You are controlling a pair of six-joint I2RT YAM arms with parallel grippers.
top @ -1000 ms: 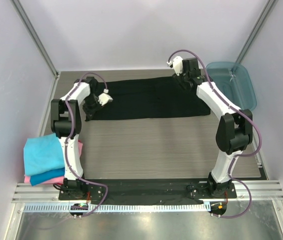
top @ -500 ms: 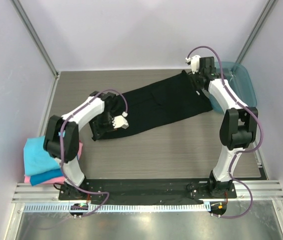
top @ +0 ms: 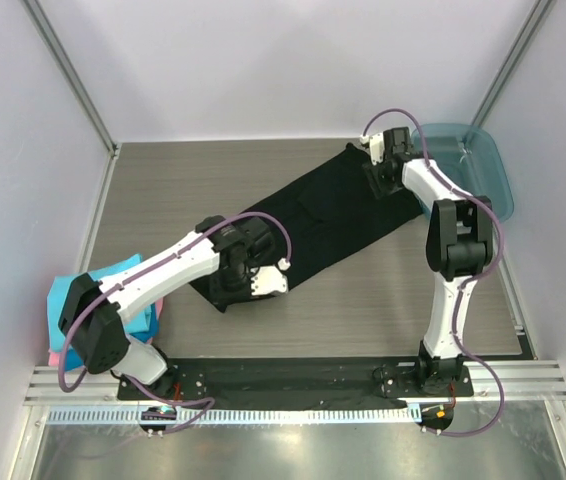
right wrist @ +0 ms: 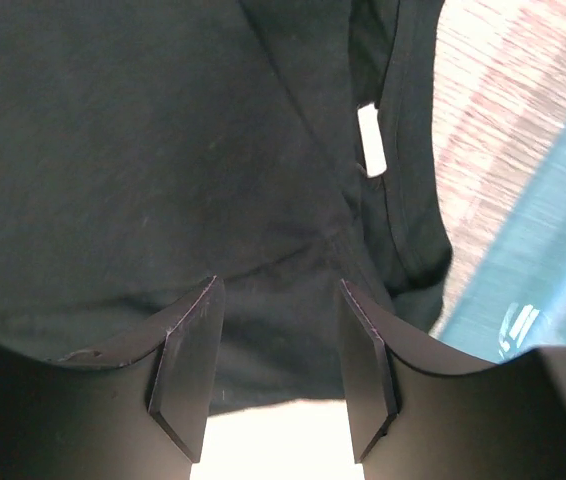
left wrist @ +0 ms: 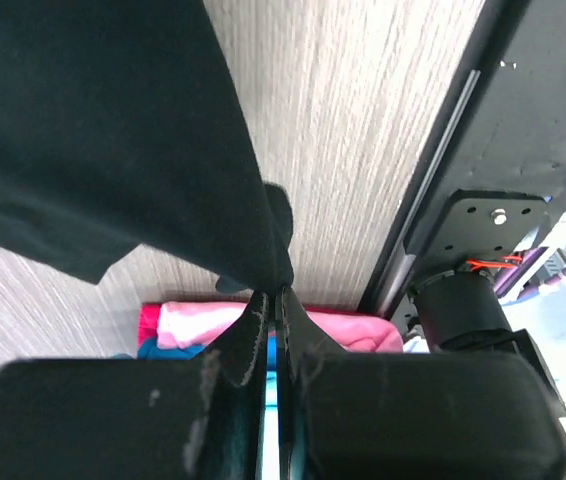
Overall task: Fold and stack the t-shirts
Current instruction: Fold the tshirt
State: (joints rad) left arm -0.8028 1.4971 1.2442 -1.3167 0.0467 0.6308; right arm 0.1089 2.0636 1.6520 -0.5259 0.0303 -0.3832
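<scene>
My left claw (left wrist: pixel 271 296) clamps a limp corner of the soft black cloth t-shirt (left wrist: pixel 93 120); my right claw (right wrist: pixel 277 285) gapes apart over its matte knit (white tag (right wrist: pixel 368 140) nearby).

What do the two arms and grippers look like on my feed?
The left arm and right arm have white link shells, black joint housings and a purple cable looping alongside each. The left gripper and right gripper have black fingers with angled tips.

site: robot lab cell (enclosed) | cues: plain white walls (top: pixel 263 60), aluminium frame posts (top: pixel 71 75)
</scene>
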